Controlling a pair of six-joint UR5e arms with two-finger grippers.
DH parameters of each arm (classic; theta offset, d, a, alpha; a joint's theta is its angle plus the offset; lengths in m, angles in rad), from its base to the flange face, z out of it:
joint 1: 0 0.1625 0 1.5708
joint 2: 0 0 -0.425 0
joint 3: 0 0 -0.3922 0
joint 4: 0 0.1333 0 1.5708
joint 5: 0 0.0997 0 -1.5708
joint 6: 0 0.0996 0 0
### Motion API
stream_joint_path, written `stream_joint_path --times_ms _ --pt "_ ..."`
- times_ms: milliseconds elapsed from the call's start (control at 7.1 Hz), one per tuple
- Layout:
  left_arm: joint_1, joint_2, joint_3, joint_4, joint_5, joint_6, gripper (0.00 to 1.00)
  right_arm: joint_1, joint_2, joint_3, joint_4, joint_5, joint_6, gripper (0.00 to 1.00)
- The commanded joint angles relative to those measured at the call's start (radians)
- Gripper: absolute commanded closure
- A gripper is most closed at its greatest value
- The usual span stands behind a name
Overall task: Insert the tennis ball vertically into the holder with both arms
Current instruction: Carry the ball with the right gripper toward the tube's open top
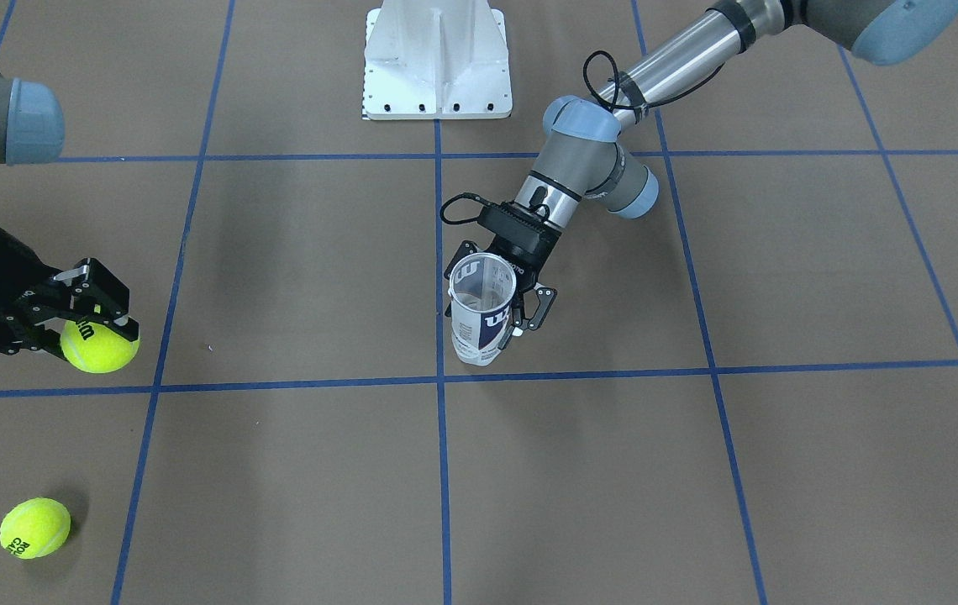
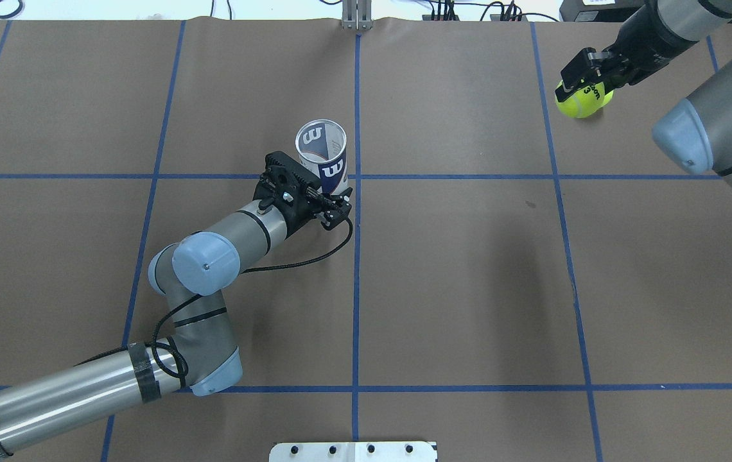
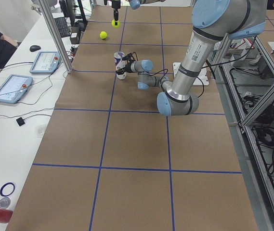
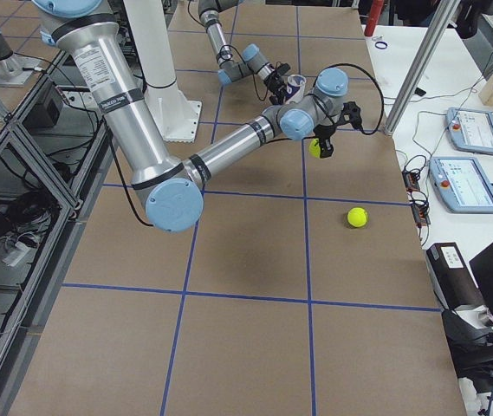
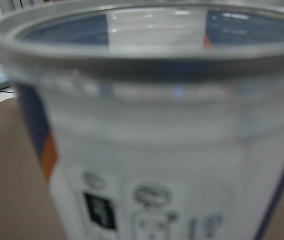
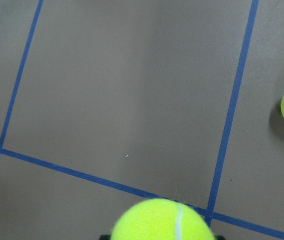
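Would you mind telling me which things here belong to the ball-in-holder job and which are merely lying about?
Job: holder, upright in the left gripper; tennis ball in the right gripper.
Lying about: second tennis ball on the table; white pedestal base; touchscreen pendant.

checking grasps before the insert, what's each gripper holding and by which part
Left gripper: the holder, clamped across its side wall below the open rim. Right gripper: a tennis ball, gripped from above across its upper half.
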Motion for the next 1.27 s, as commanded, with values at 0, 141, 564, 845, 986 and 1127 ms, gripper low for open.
stream_joint_path --times_ms 0,141,564,845,986,1127 --pt "-0.002 0.001 0.0 -0.001 0.0 -0.002 0.33 -0.001 0.043 -0.001 -0.001 0.008 0.051 1.0" --pt "-0.004 -0.001 -0.002 -0.001 0.0 -0.002 0.44 -0.003 0.071 -0.001 0.0 0.009 0.089 1.0" --pt "-0.01 -0.002 -0.003 0.002 -0.002 -0.002 0.49 -0.036 0.19 -0.008 -0.001 0.006 0.259 1.0" --pt "-0.016 -0.002 -0.003 0.006 -0.002 -0.002 0.48 -0.088 0.253 -0.011 -0.001 -0.001 0.327 1.0" --pt "-0.016 -0.002 -0.003 0.008 -0.002 -0.002 0.41 -0.101 0.273 -0.011 -0.001 -0.003 0.349 1.0" --pt "-0.016 -0.004 -0.003 0.008 -0.002 -0.002 0.41 -0.116 0.303 -0.013 -0.001 -0.008 0.359 1.0"
